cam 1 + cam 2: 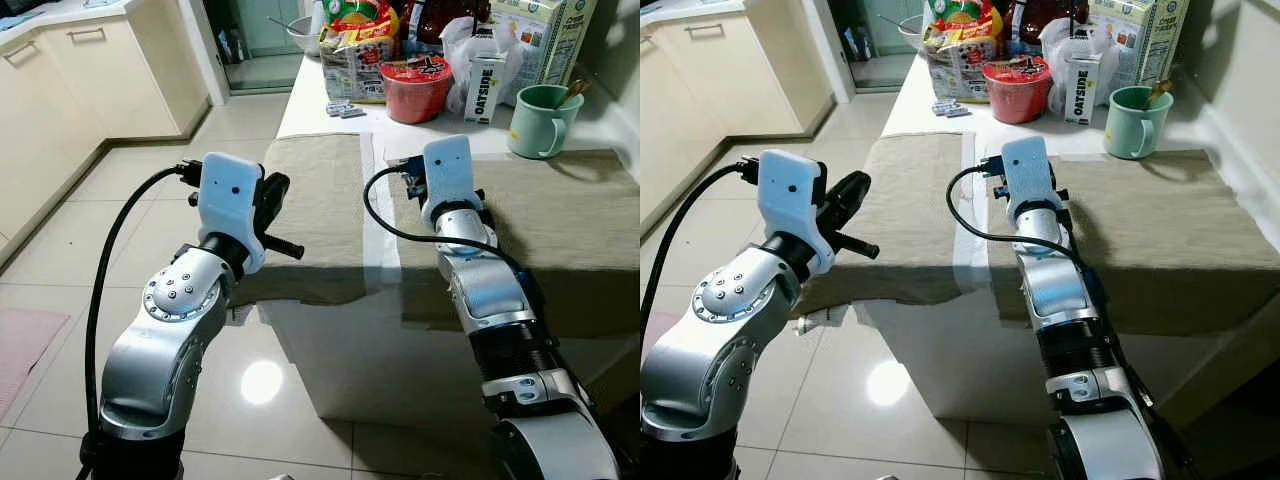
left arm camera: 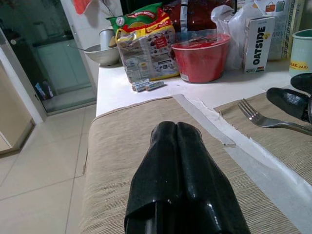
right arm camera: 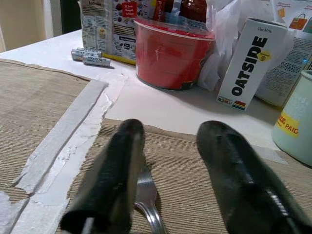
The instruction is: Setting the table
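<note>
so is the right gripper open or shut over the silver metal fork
Open. The right gripper has its two black fingers spread apart, with the silver metal fork lying flat on the tan woven placemat between them.

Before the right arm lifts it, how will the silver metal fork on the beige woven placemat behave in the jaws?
The silver metal fork looks stiff, so it should not bend. Its polished handle is thin and lies flat on the beige woven placemat, so it may slip or pivot between the open jaws of the right gripper. It seems light and unlikely to roll.
</note>
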Controlling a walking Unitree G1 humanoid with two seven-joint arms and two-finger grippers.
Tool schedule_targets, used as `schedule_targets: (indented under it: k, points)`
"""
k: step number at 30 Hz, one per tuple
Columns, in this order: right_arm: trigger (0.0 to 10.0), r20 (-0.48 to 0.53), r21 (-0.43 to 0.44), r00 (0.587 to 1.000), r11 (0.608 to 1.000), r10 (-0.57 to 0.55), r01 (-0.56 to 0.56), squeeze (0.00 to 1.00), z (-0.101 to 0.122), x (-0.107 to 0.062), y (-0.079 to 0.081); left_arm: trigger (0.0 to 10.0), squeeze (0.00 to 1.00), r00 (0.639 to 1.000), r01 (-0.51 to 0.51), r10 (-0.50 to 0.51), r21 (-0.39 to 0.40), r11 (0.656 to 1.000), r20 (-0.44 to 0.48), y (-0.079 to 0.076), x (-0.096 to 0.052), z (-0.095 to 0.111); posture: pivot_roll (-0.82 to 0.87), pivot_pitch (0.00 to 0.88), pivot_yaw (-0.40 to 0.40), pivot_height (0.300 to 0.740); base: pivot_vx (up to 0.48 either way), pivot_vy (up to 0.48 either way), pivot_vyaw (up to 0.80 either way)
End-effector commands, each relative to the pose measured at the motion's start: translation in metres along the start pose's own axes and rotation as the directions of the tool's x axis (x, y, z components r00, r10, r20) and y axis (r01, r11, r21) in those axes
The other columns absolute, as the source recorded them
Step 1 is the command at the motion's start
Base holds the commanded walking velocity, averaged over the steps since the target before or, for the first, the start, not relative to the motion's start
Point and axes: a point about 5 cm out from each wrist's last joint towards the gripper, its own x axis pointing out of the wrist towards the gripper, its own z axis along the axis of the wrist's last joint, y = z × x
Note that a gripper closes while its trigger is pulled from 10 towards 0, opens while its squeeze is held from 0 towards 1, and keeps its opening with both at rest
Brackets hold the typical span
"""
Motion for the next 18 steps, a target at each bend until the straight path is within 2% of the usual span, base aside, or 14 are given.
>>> schedule_targets:
  k: [1, 5, 6, 7, 8, 18]
  points:
    - [10.0, -0.010, 0.018, 1.000, 1.000, 0.017, -0.017, 1.00, 0.001, 0.000, 0.006, 10.0, 0.00, 1.000, -0.015, 0.015, 0.011, 1.000, 0.012, 0.003, -0.001, 0.004, -0.07, 0.025, 0.157, 0.740, 0.000, 0.000, 0.00]
    - [10.0, -0.038, -0.004, 0.999, 1.000, 0.017, -0.018, 1.00, -0.003, 0.000, 0.005, 10.0, 0.00, 1.000, -0.016, 0.015, 0.012, 1.000, 0.011, 0.004, -0.001, 0.005, -0.07, 0.025, 0.158, 0.740, 0.000, 0.000, 0.00]
    - [10.0, -0.063, -0.022, 0.998, 0.999, 0.028, -0.029, 0.60, -0.007, 0.000, 0.006, 10.0, 0.00, 1.000, -0.015, 0.015, 0.012, 1.000, 0.011, 0.004, -0.001, 0.005, -0.07, 0.026, 0.158, 0.740, 0.000, 0.000, 0.00]
    - [10.0, -0.080, -0.033, 0.996, 0.999, 0.034, -0.037, 0.60, -0.009, 0.001, 0.006, 10.0, 0.00, 1.000, -0.015, 0.015, 0.012, 1.000, 0.011, 0.004, -0.001, 0.005, -0.07, 0.026, 0.158, 0.740, 0.000, 0.000, 0.00]
    - [10.0, -0.093, -0.042, 0.995, 0.998, 0.031, -0.035, 0.00, -0.012, 0.001, 0.005, 10.0, 0.00, 1.000, -0.015, 0.015, 0.011, 1.000, 0.011, 0.004, -0.001, 0.005, -0.07, 0.026, 0.158, 0.740, 0.000, 0.000, 0.00]
    - [10.0, -0.174, -0.049, 0.984, 0.998, 0.038, -0.047, 0.00, -0.026, -0.002, 0.003, 10.0, 0.00, 1.000, -0.014, 0.014, 0.008, 1.000, 0.015, 0.003, 0.000, 0.006, -0.07, 0.027, 0.157, 0.740, 0.000, 0.000, 0.00]
